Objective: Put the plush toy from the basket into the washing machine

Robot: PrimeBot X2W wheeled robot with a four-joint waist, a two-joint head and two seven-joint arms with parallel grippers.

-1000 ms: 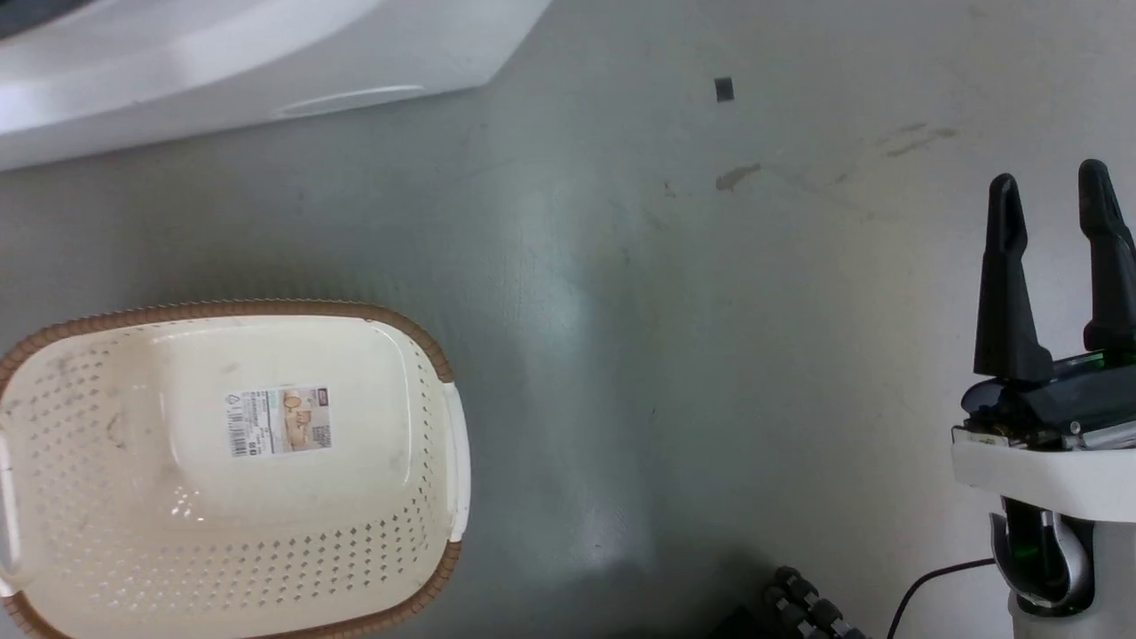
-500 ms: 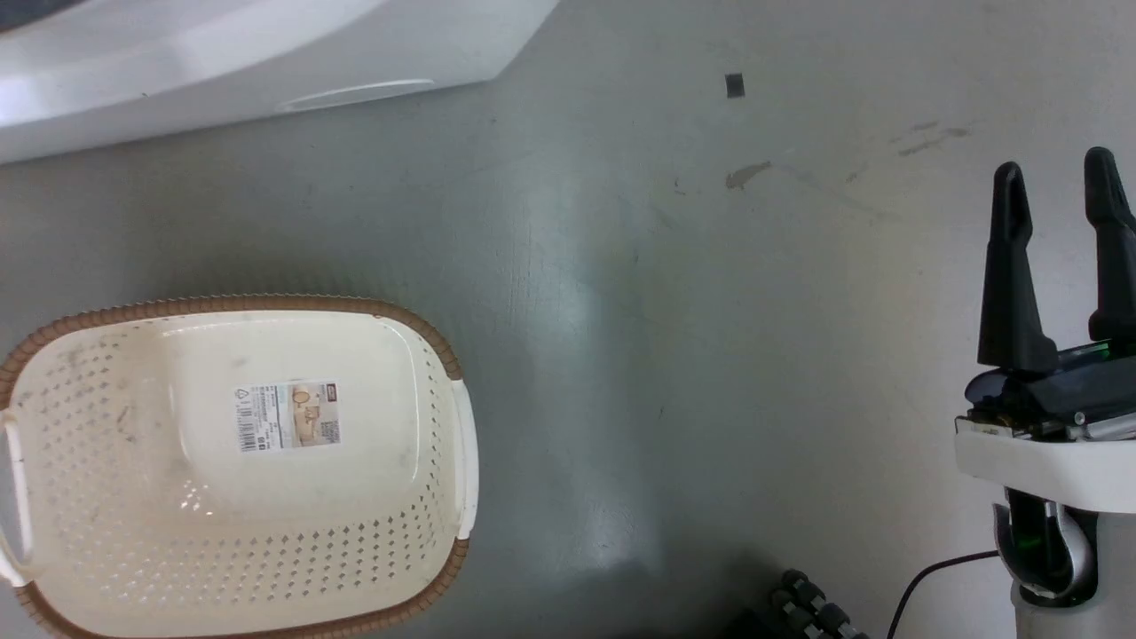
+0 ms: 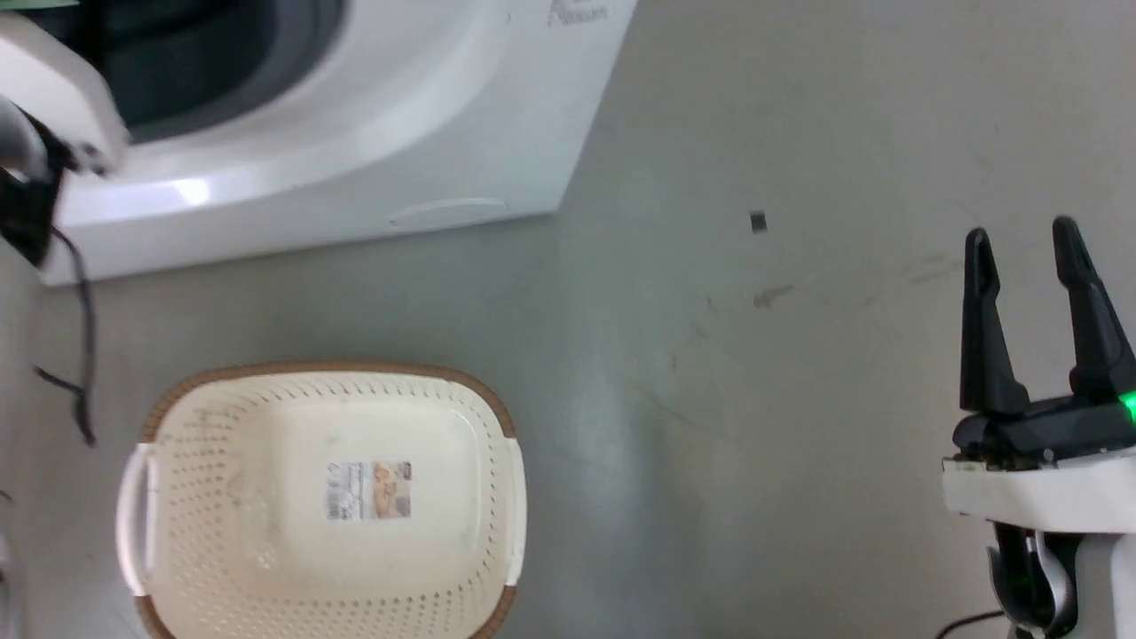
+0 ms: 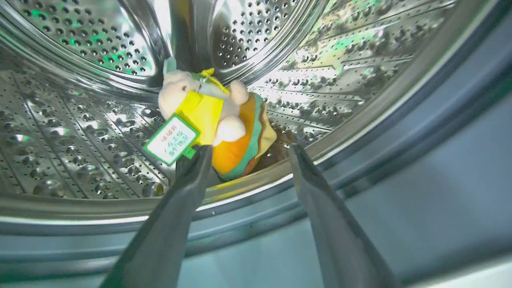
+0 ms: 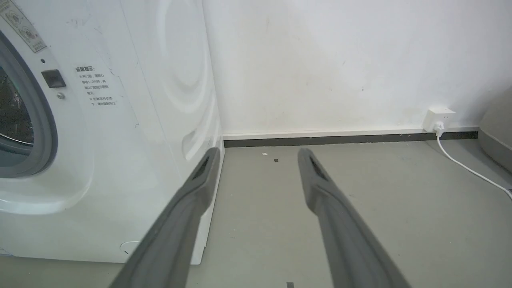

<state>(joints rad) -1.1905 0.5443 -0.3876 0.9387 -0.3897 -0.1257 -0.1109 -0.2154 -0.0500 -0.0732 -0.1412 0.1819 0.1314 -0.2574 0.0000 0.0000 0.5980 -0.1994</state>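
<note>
View shifted, plush toy [image 4: 230, 134] in washing machine [image 4: 72, 128], left hand [image 4: 248, 149] spread

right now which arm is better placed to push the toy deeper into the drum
Left. The left gripper, open, is at the washer mouth, with the toy lying in the drum just past it. The right gripper, also open, points along the floor beside the washer, away from the opening.

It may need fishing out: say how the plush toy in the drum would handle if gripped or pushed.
The plush toy looks stuffed and rounded, so it would probably squash when gripped and weigh little. On the curved, shiny drum, a push would likely slide or tumble it. Its green tag seems floppy.
</note>
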